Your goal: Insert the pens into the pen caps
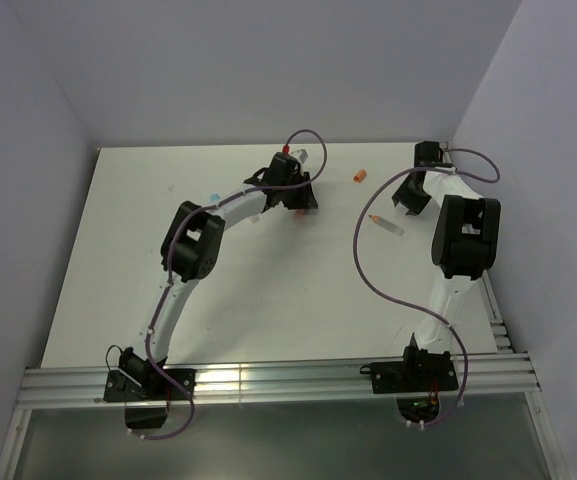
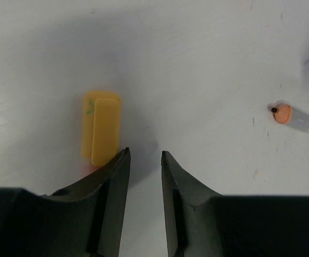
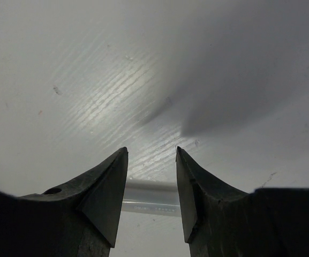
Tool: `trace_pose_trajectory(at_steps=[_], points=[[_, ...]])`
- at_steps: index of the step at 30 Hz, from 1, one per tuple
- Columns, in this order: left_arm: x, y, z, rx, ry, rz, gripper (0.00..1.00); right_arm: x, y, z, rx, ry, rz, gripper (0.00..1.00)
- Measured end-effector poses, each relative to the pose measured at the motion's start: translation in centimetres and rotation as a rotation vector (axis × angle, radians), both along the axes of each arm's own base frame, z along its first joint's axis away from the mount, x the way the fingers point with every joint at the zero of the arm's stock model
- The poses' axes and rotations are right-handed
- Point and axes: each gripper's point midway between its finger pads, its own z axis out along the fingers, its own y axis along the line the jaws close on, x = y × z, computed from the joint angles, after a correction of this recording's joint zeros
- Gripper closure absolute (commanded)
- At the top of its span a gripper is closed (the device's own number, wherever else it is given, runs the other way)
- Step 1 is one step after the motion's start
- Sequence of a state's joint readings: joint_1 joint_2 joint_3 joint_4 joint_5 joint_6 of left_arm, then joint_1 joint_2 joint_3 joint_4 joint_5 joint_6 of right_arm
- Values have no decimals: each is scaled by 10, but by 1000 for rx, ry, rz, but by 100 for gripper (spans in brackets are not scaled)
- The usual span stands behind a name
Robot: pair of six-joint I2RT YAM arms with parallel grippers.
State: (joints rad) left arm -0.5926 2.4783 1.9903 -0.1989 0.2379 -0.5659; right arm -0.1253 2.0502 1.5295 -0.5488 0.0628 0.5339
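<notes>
The left jaws hung narrowly apart and empty over the desk (image 1: 268, 300), with a yellow-orange cap (image 2: 102, 131) lying just outside their left tip rather than between them. A squeeze from there looked likely to close on nothing or send the stubby cap skidding. The right jaws stood apart with a pale pen body (image 3: 149, 197) crosswise deep in their gap; whether it was pinched or only lying beneath I could not tell, and either way it might pop loose. Counted: two caps, including a second orange cap (image 1: 360, 176) between the two sets of jaws, and two pens, including an orange-tipped pen (image 2: 293, 118) well right of the left jaws.
</notes>
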Motion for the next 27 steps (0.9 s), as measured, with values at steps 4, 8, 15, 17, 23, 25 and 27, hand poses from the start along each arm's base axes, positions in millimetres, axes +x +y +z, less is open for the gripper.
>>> trace_pose_trajectory(at_steps=[4,8,15,17,23,25,27], points=[[6,16,0,-12,4,34,64,-3,-1,-7,3,20,-3,52],[15,36,0,-14,13,74,64,-4,-1,-8,6,21,-2,53],[21,53,1,-11,19,107,65,-15,5,-19,30,48,8,55],[18,54,2,-9,23,106,64,-18,6,-21,37,51,10,55],[9,57,6,-3,34,104,65,-29,15,-20,73,30,20,56],[6,59,14,-8,30,106,65,-37,19,-21,88,29,20,56],[6,59,25,-18,18,108,65,-44,23,-21,101,25,21,56]])
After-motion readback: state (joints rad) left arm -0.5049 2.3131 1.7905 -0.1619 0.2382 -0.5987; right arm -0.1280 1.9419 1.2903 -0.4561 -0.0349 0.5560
